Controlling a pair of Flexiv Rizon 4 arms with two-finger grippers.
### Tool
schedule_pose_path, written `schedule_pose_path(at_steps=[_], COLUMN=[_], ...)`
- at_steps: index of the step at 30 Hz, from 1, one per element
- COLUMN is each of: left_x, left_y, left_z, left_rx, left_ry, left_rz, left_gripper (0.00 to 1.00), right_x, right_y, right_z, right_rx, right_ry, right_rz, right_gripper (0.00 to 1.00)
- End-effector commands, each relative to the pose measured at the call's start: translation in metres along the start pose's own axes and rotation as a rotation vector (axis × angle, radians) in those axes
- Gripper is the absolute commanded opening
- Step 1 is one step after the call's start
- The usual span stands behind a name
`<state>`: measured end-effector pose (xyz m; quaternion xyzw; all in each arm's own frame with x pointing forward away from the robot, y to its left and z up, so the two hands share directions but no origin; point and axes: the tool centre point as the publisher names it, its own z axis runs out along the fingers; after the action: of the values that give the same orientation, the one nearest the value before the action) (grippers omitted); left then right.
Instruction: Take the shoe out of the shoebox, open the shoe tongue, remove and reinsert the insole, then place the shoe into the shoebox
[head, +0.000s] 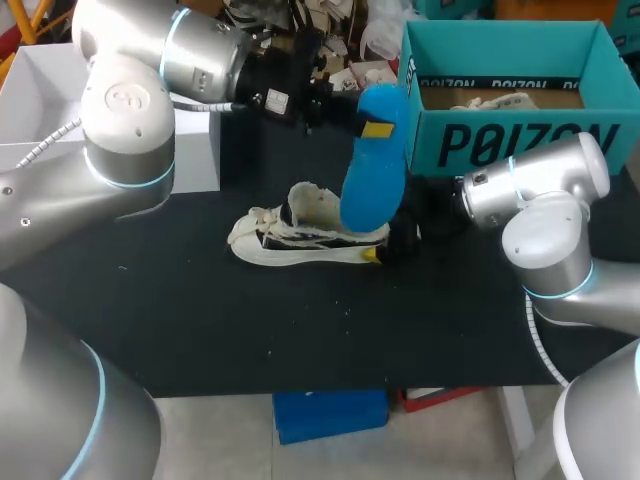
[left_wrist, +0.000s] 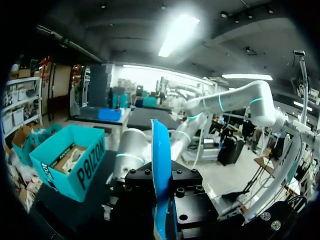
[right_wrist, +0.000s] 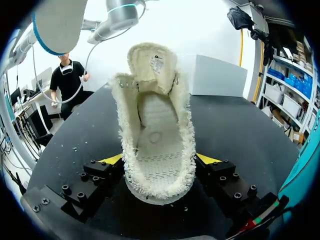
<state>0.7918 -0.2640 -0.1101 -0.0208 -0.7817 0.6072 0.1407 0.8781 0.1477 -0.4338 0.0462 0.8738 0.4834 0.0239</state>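
A cream-white shoe (head: 300, 238) stands on its sole on the black table (head: 200, 320), its tongue folded open. My right gripper (head: 385, 250) is at the heel. In the right wrist view the heel of the shoe (right_wrist: 157, 150) sits between both yellow fingertips (right_wrist: 111, 159), which press its fuzzy sides; the inside looks bare. My left gripper (head: 350, 108) hangs above the shoe, shut on the top end of the blue insole (head: 375, 165), which dangles down in front of the heel. The left wrist view shows the insole (left_wrist: 161, 165) edge-on between its jaws. The teal shoebox (head: 520, 140) stands at the back right.
Another pale shoe (head: 495, 100) lies inside the shoebox. A white box (head: 195, 150) stands at the back left of the table, behind the shoe. The table's front half is bare black mat.
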Motion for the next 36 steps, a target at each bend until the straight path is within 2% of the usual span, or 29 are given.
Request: schedule_pose_path(at_steps=[1,7,12,20,29,36], left_x=[0.009,0.028,0.04,0.062,0.082,0.086], left_y=[-0.015,-0.058,-0.08,-0.121,-0.145,-0.148], left_z=[-0.006,-0.02,-0.027,-0.026,-0.026,-0.026], left_rx=[0.074,0.104,0.097,0.133,0.157,0.157], left_ry=[-0.007,0.006,-0.004,0.015,0.025,0.021], left_rz=[-0.023,-0.042,-0.08,-0.09,-0.037,-0.038], left_gripper=[0.0,0.0,0.0,0.0,0.0,0.0], right_x=[-0.001,-0.001,-0.001,-0.001,-0.001,-0.001], right_y=[-0.002,-0.002,-0.002,-0.002,-0.002,-0.002], right_z=[0.001,0.001,0.001,0.001,0.001,0.001], right_rx=[0.002,0.002,0.002,0.002,0.002,0.002], right_ry=[0.0,0.0,0.0,0.0,0.0,0.0], right_rz=[0.001,0.001,0.001,0.001,0.001,0.001], right_gripper=[0.0,0.0,0.0,0.0,0.0,0.0])
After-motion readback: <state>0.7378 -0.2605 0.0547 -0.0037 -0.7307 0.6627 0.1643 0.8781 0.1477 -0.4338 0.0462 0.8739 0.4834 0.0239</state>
